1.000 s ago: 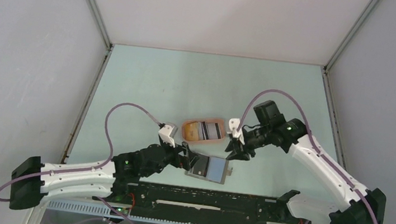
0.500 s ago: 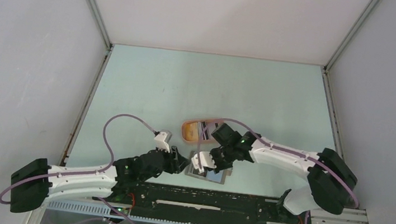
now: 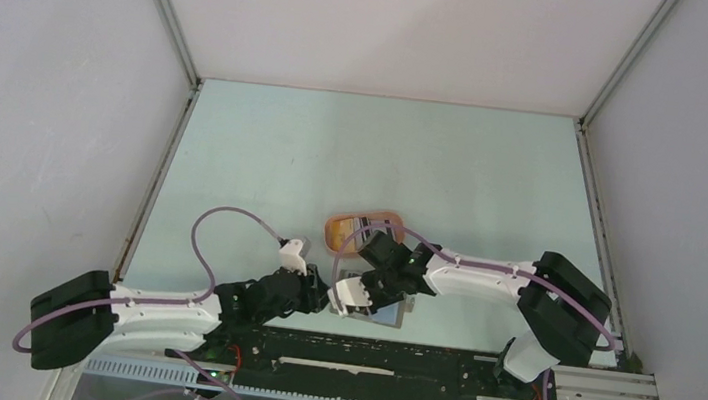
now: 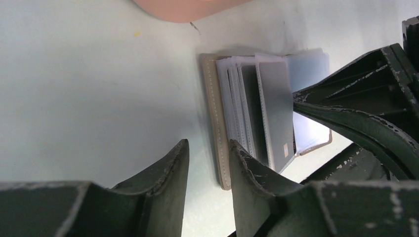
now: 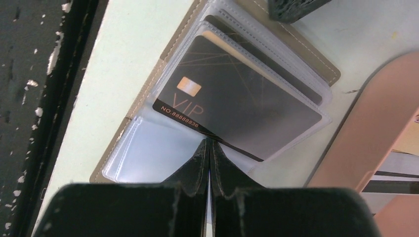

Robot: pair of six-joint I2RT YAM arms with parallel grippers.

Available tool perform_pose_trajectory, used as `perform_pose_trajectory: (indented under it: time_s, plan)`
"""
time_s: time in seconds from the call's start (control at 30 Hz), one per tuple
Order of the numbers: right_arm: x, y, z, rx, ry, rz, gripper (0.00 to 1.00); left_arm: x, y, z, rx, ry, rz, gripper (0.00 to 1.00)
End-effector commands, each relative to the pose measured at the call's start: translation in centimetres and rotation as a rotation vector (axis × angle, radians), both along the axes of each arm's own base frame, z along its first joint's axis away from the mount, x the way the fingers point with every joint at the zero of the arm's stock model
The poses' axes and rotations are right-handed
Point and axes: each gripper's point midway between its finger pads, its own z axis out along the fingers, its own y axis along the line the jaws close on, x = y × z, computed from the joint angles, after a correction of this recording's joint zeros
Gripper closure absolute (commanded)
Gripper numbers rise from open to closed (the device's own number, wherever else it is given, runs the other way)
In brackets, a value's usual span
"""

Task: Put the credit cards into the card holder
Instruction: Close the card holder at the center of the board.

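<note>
The right gripper stood over the open card holder, which lay on the table near its front edge, just before the peach tray. One second earlier this gripper had hung beside the tray's right end, half spread; the arm had since swung inward. Its fingers were now pressed together, tips against the lower edge of the dark VIP card, which lay tilted among the holder's clear sleeves. Whether they pinched the card could not be told. The left gripper had narrowed from wide to a small gap at the holder's stitched edge, clamping nothing visible. A striped card remained in the tray.
</note>
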Motion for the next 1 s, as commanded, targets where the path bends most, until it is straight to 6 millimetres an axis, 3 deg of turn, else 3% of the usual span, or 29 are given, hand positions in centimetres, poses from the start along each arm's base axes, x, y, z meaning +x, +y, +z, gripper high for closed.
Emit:
perform_pose_trajectory:
  time_s: [0.0,0.13,0.23,0.33,0.47,0.57,0.67,0.73,0.83,0.97]
  plan:
    - [1.8,2.1,0.7,0.042,-0.070,-0.044,0.94,0.0,-0.8,0.1,-0.049,0.010,-0.010,0.60]
    - [2.1,2.4,1.6,0.065,-0.079,-0.067,0.92,-0.1,-1.2,-0.1,-0.051,0.019,-0.022,0.60]
    - [1.2,1.4,2.0,0.052,-0.036,-0.041,0.91,0.0,-1.0,0.1,-0.051,0.017,-0.011,0.60]
    - [0.2,-0.2,3.9,0.071,0.033,-0.029,0.91,0.1,-0.1,0.4,-0.047,0.007,0.021,0.58]
    - [0.1,-1.7,7.8,0.206,0.133,-0.092,0.88,0.2,1.1,1.7,-0.072,-0.026,0.051,0.50]
    - [0.6,-2.4,11.1,0.302,0.187,-0.209,0.72,0.2,1.6,2.7,-0.107,-0.055,0.057,0.38]
    - [0.3,-3.7,13.0,0.351,0.374,-0.372,0.21,0.1,1.6,3.7,-0.170,-0.084,0.052,0.22]
    - [-0.7,-4.5,12.8,0.336,0.523,-0.403,0.07,-0.1,1.3,4.2,-0.210,-0.092,0.040,0.10]
    - [-0.4,-5.3,11.5,0.229,0.612,-0.542,0.03,-0.2,0.9,4.7,-0.244,-0.090,0.034,0.00]
    - [2.9,-7.0,8.3,0.115,0.567,-0.797,0.08,-0.2,0.5,4.2,-0.244,-0.061,0.031,0.00]
